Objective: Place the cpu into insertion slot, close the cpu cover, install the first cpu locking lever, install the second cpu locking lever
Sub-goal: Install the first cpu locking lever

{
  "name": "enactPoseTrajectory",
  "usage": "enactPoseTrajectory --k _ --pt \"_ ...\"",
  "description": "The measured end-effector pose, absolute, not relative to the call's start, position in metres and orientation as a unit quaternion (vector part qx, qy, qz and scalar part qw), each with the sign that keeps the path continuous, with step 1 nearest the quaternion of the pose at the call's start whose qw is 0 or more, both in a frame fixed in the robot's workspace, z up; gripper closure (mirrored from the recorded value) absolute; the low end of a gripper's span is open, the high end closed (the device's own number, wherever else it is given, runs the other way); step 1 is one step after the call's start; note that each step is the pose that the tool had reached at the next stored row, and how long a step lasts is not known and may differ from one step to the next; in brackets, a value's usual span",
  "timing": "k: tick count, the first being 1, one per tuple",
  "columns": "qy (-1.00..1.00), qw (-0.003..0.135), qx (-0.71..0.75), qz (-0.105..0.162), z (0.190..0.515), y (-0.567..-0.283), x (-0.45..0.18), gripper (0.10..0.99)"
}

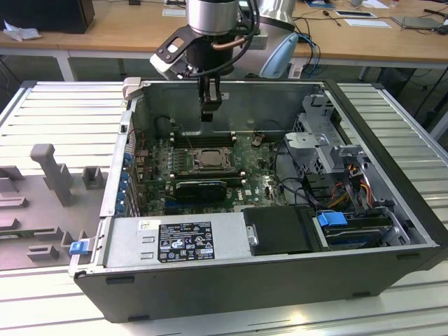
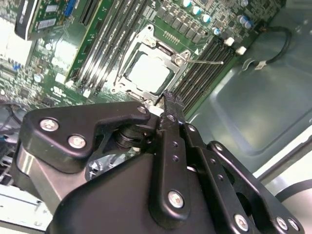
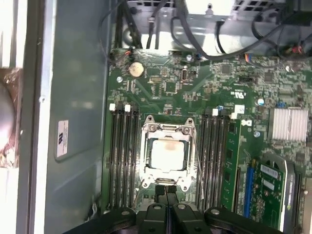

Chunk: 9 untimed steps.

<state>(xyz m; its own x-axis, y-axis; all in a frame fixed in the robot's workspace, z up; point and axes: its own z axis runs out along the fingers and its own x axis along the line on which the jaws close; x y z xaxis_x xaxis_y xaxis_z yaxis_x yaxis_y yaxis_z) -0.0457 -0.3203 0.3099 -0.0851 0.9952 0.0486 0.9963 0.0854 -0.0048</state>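
Hovering over the open computer case (image 1: 280, 280), the gripper (image 1: 209, 110) is pointing straight down with its jaws pressed together, and it is pinching nothing. The cpu (image 3: 167, 155) is lying almost directly below the gripper, clearly apart from it in height in the exterior view. It is sitting flat in the insertion slot, which it is hiding. Its pale, dull metal face is showing through the square opening of the cpu cover (image 3: 146, 152), a thin silver frame that is lying flat over it. One locking lever (image 3: 198, 165), a thin bright wire rod, is standing a little away from the cover's side. Its long axis is running parallel to the black memory slots (image 3: 124, 156) on the green board (image 3: 165, 87). I judge it is not latched yet.
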Motion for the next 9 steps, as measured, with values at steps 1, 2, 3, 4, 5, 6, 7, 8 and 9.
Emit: enactPoseTrajectory --k 1,2,3,4,5,6,7,8,9 --pt "-0.743 0.02 -0.669 -0.014 0.3099 -0.3204 -0.0457 0.98" --pt "-0.748 0.02 -0.663 -0.014 0.3099 -0.3204 -0.0457 0.98" --pt "-0.754 0.02 -0.657 -0.014 0.3099 -0.3204 -0.0457 0.98" --pt "-0.758 0.02 -0.652 -0.014 0.3098 -0.3203 -0.0457 0.98" --pt "-0.763 0.02 -0.646 -0.014 0.3098 -0.3204 -0.0457 0.98" --pt "-0.768 0.02 -0.64 -0.014 0.3097 -0.3204 -0.0455 0.98" --pt "-0.772 0.02 -0.635 -0.013 0.3097 -0.3204 -0.0454 0.98" --pt "-0.776 0.02 -0.63 -0.013 0.3097 -0.3204 -0.0452 0.98" --pt "-0.781 0.02 -0.624 -0.013 0.3097 -0.3204 -0.0451 0.98"
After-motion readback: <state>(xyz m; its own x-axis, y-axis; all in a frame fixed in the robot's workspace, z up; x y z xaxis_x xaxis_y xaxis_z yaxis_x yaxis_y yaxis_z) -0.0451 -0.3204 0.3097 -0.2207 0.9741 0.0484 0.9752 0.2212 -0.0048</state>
